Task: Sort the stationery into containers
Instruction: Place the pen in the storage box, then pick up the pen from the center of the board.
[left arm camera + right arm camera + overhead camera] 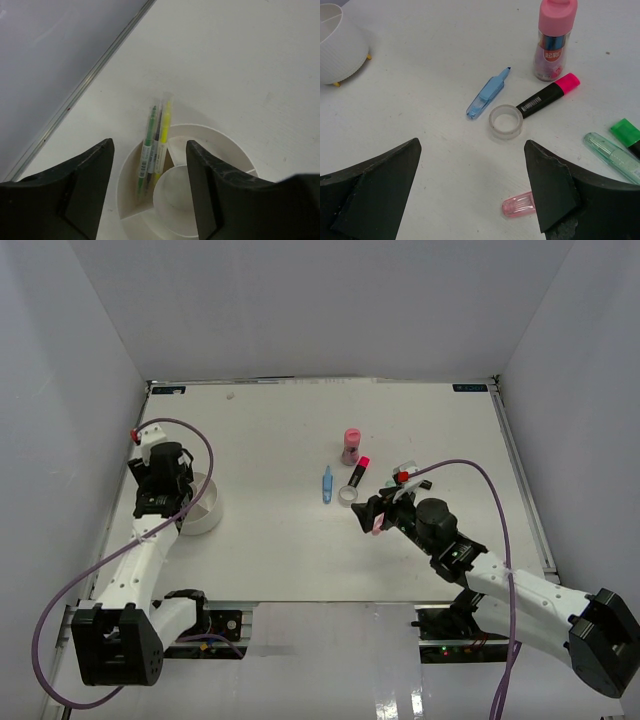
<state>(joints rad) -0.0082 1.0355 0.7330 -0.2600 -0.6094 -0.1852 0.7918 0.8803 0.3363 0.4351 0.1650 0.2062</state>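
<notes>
- So, from the top camera: the left claw [172, 498] hangs over the round white plastic bowl [205, 518] near the left edge of the worktop [270, 560]. The right claw [376, 510] hovers at mid-worktop beside the loose stationery. The stubby pink-capped cylinder [352, 445], the black marker with a red-pink cap [357, 474], the small blue pen [327, 484] and the clear tape roll [347, 497] sit in a tight group, well apart from the bowl
- From the left wrist camera: this claw is spread wide with nothing between its fingers. Below it the bowl shows a round centre well and an outer ring split by dividers. The thin green, dark and yellow pens [155, 145] lean in one outer section, their ends poking over the rim. I judge these items sorted and this arm free
- From the right wrist camera: this claw is also spread and empty, above bare worktop. The tape roll lies flat just ahead, with the blue pen and the marker on either side of it and the cylinder upright beyond. A small translucent pink piece [519, 204] lies just beside one finger [550, 190]. A pale green translucent highlighter [612, 156] and a green-capped black marker [627, 134] lie at the edge. The step in hand looks like lining up the next pick. That calls for centring over one item, closing across its narrow width (the flat roll would need a pinch on its rim), then a long carry to the bowl
</notes>
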